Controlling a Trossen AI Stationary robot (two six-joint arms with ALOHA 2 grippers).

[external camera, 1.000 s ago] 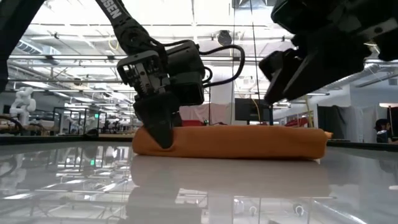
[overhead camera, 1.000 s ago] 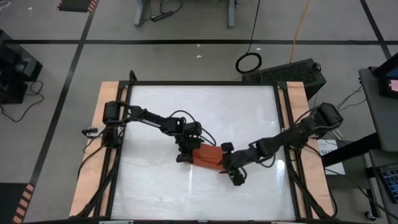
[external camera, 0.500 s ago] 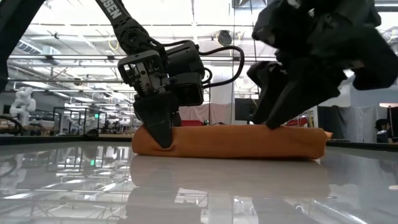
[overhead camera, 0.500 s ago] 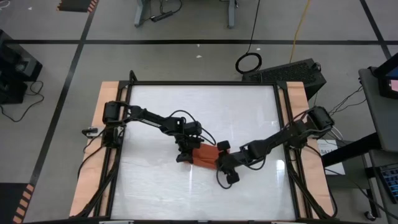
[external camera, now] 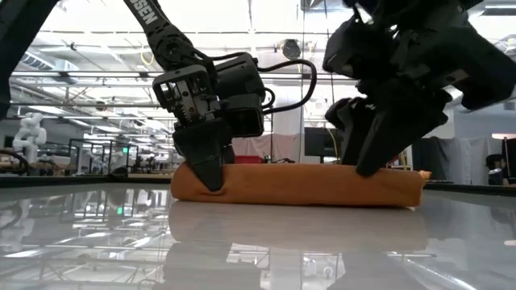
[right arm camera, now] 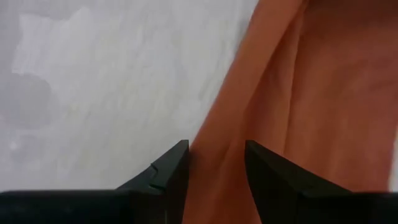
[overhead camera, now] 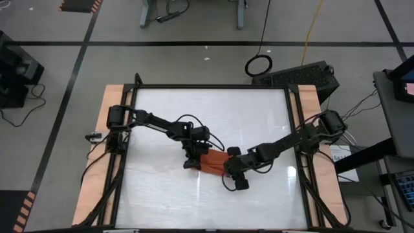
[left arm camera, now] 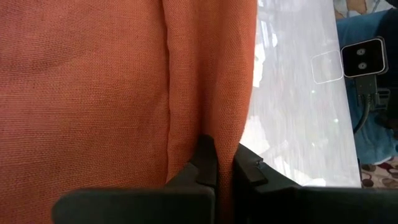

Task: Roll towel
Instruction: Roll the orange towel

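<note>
Rust-orange towel [overhead camera: 212, 162] lies folded into a flat band near the middle of the white surface [overhead camera: 162, 116]. Left claw [left arm camera: 224, 168] is clamped on the fabric edge at one end. Right claw [right arm camera: 214, 165] is parted, fingers straddling the towel's edge at the other end, tips down at the cloth.
</note>
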